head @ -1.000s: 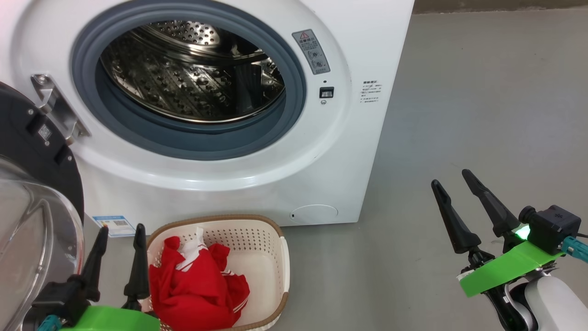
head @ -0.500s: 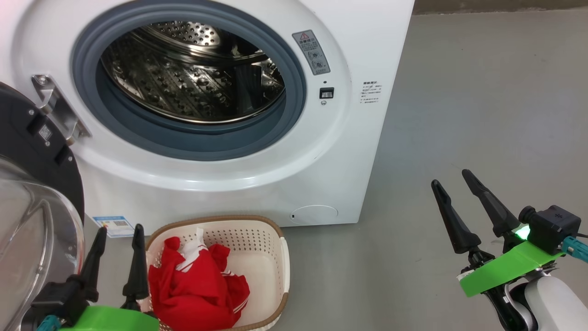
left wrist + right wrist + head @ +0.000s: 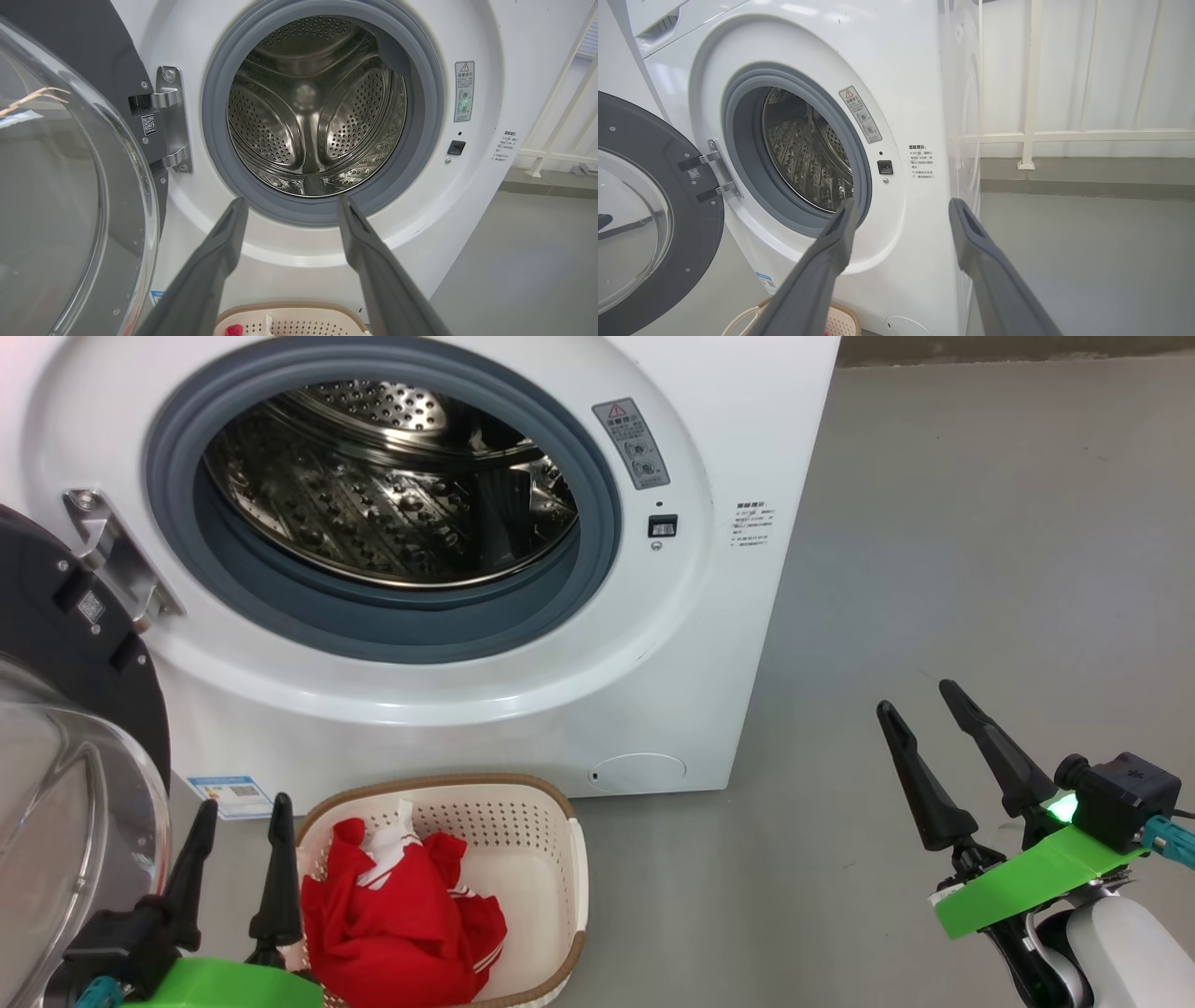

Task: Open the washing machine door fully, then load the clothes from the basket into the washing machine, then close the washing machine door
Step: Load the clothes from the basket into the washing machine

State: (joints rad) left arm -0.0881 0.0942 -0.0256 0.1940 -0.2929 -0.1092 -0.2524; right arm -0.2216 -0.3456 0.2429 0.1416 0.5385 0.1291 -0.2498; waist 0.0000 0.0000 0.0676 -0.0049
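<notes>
The washing machine stands with its steel drum exposed. The washing machine door is swung wide to the left, its glass bowl close beside my left arm. On the floor in front sits the basket holding the red clothes. My left gripper is open just left of the basket, its fingers aimed at the drum opening. My right gripper hangs open over bare floor, right of the machine, with nothing between its fingers.
Grey floor stretches out to the right of the machine. A white railing runs along the wall behind it. The door's hinge bracket juts from the machine's left front.
My left gripper has crept very slightly down and left in the head view. The right gripper, door, basket and clothes have not moved.
</notes>
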